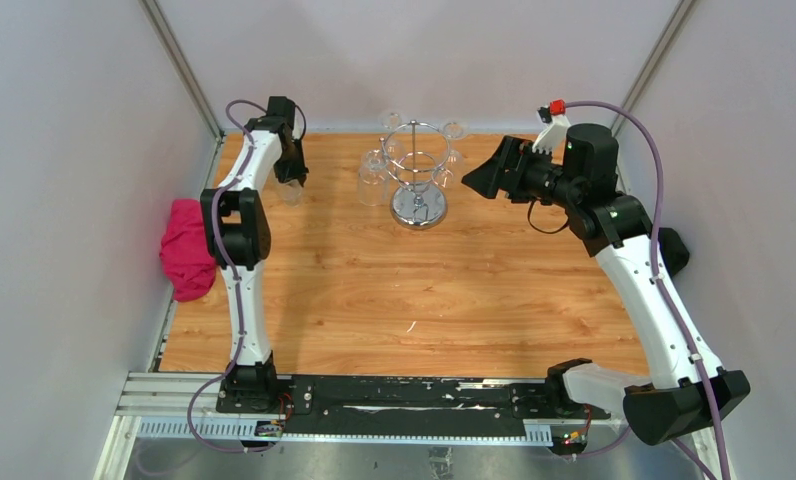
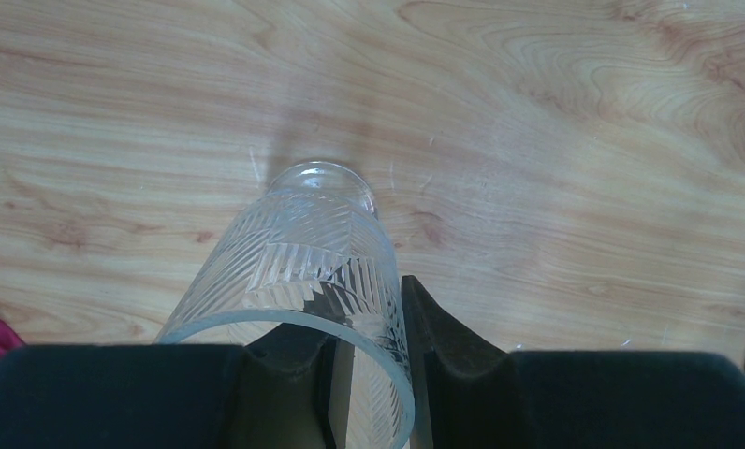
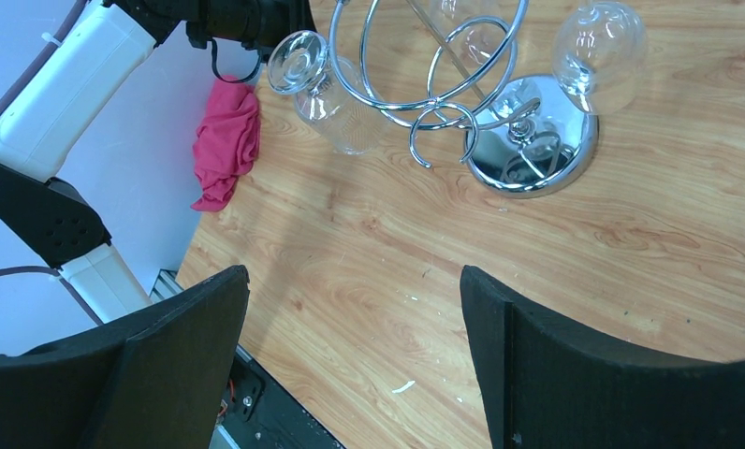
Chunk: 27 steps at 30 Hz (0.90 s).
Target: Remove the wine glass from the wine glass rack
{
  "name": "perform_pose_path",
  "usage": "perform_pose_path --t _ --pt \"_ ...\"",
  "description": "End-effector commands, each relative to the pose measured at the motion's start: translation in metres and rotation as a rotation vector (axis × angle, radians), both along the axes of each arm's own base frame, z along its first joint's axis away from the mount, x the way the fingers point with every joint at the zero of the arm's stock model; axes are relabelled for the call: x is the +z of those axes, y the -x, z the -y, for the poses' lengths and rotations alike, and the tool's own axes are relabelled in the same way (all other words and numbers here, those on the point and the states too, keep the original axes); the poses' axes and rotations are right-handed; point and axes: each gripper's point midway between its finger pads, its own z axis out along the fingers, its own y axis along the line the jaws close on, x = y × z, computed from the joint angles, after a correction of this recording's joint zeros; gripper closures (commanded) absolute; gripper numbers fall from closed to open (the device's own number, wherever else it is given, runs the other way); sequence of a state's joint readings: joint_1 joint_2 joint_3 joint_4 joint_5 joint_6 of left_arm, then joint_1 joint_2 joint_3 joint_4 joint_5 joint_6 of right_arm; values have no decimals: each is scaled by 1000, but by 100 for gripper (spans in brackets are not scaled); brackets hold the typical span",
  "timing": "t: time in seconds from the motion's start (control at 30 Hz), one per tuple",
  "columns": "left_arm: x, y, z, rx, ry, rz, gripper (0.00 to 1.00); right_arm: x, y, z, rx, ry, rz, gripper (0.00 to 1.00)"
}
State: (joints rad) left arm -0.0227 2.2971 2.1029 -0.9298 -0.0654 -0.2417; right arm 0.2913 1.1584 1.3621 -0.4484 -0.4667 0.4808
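The chrome wine glass rack (image 1: 418,175) stands at the far middle of the table, and also shows in the right wrist view (image 3: 444,84). Several clear wine glasses hang on it upside down, one on its left (image 1: 373,178) (image 3: 336,98) and one on its right (image 3: 598,51). Another clear cut-pattern glass (image 2: 303,257) stands upright on the table at the far left (image 1: 292,190). My left gripper (image 2: 369,313) straddles its rim wall, one finger inside and one outside, with a narrow gap showing. My right gripper (image 1: 479,180) (image 3: 350,281) is wide open and empty, just right of the rack.
A pink cloth (image 1: 186,248) (image 3: 226,140) lies off the table's left edge against the wall. White walls enclose the table on three sides. The black arm-mount rail (image 1: 414,395) runs along the near edge.
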Motion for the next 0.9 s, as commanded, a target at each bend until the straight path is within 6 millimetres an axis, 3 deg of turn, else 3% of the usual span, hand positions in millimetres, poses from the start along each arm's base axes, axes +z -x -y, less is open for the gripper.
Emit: perform_pose_path --t 0.0,0.07,0.27,0.43,0.57,0.73,0.87 --pt "8 10 -13 41 -42 -5 78 4 3 3 1 -20 10 12" --pt "16 11 -14 51 -44 10 64 4 3 2 5 -28 10 11" --pt "35 12 -17 58 -62 45 45 1 3 -2 18 -47 0 11" --pt "46 14 -17 61 -59 67 43 1 5 -2 23 -53 2 12" --pt "67 12 -15 62 -49 113 43 0 5 -2 24 -54 3 12" --pt "101 14 -8 54 -6 185 42 -4 4 -3 23 -53 -7 12" --pt "144 21 -3 58 27 275 40 -6 3 -5 35 -56 -12 11"
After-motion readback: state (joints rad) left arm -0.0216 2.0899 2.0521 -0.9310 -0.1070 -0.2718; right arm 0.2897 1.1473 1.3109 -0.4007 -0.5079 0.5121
